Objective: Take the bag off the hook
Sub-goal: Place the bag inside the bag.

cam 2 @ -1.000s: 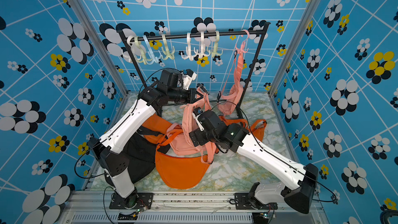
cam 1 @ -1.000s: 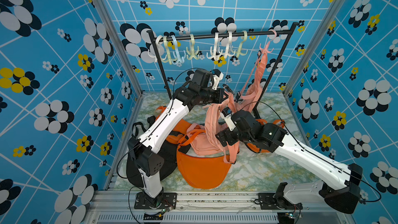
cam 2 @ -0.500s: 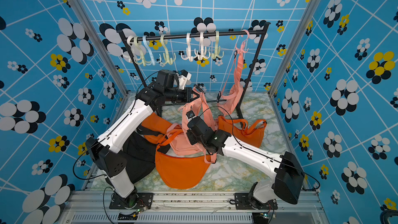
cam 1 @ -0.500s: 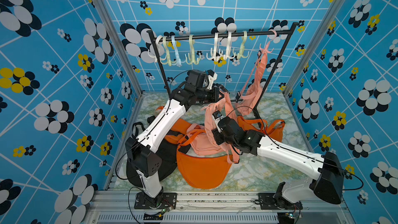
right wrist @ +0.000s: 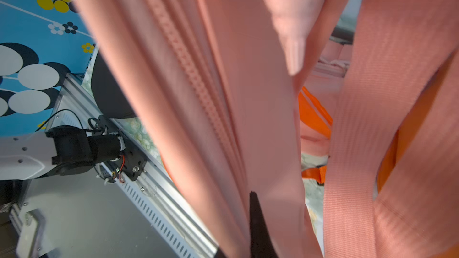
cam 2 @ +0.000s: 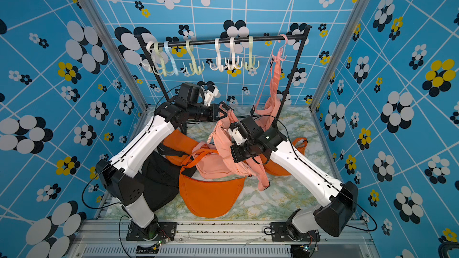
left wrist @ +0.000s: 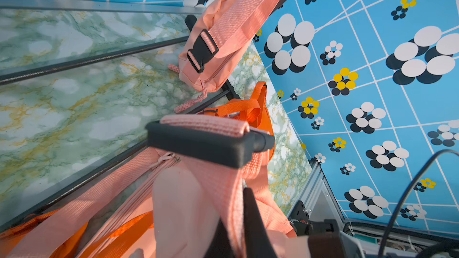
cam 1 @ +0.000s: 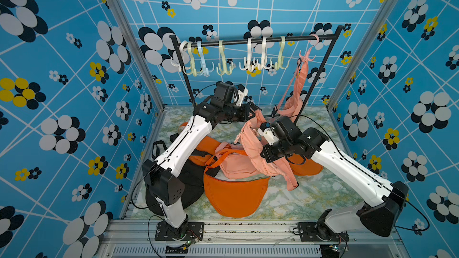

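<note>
My right gripper [cam 1: 263,157], wide a second ago, has now closed on the body of the peach belt bag [cam 1: 253,142] below the rack rail [cam 1: 248,40]. My left gripper [cam 1: 255,112] stays pinched on its strap [left wrist: 223,189]. This bag hangs clear under the rail between both grips. A second peach bag [cam 1: 295,100] hangs from the pink hook [cam 1: 308,54] at the rail's end, probably the next to lift.

A bag [cam 1: 295,95] hangs from the rightmost hook [cam 1: 308,55], seemingly behind the heap [cam 1: 233,194].
</note>
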Motion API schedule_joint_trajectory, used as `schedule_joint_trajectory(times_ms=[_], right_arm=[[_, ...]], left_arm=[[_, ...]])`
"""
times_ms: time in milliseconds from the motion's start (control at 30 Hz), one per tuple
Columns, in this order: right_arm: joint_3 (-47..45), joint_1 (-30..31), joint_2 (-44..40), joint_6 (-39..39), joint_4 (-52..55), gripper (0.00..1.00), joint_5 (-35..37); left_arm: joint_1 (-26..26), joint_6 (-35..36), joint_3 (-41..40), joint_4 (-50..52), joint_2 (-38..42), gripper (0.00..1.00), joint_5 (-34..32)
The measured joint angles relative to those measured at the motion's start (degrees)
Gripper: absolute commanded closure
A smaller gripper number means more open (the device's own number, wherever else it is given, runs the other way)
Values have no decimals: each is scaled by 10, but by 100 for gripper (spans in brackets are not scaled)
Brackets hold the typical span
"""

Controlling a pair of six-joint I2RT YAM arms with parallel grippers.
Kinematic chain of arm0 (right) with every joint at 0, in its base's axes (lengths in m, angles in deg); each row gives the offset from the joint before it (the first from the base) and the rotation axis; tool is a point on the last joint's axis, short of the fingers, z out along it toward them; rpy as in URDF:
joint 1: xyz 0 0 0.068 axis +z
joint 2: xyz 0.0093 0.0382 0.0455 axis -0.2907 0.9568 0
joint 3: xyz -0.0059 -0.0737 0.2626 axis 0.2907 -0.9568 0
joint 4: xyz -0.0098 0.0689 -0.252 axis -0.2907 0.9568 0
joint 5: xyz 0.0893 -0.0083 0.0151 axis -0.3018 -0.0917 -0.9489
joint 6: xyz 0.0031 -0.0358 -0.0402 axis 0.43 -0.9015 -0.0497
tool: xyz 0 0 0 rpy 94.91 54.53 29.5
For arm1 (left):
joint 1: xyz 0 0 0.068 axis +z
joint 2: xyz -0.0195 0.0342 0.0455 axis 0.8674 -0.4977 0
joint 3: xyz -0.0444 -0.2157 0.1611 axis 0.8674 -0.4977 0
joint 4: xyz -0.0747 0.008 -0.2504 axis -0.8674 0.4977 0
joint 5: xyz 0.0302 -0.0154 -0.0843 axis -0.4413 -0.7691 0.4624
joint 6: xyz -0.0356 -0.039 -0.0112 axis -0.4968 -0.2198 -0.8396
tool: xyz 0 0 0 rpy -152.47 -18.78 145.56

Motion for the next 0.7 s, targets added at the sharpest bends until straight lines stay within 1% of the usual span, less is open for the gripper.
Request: schedule_joint_trajectory(times_ms=[67, 167, 267, 300, 433, 600, 700], right_arm=[[2, -18, -9, 10, 39, 100, -12], [2, -54, -22, 25, 106, 100, -7], [-18, -121, -42, 38, 155, 100, 7], [-36, -153, -53, 42, 160, 100, 9], [-117, -269, -90, 59, 153, 100, -6], [-188, -353, -100, 76, 120, 100, -20], [-223, -381, -99, 91, 84, 99, -21]], left_arm=[[-12, 0, -2, 11, -5, 100, 8], [-40, -3, -2, 11, -27, 100, 24], [-73, -16, -2, 0, -64, 100, 49], [-83, -21, -3, -7, -79, 100, 57], [-127, -40, -4, -34, -134, 100, 81], [-157, -57, 3, -61, -191, 100, 102], [-162, -65, 26, -71, -233, 100, 112]])
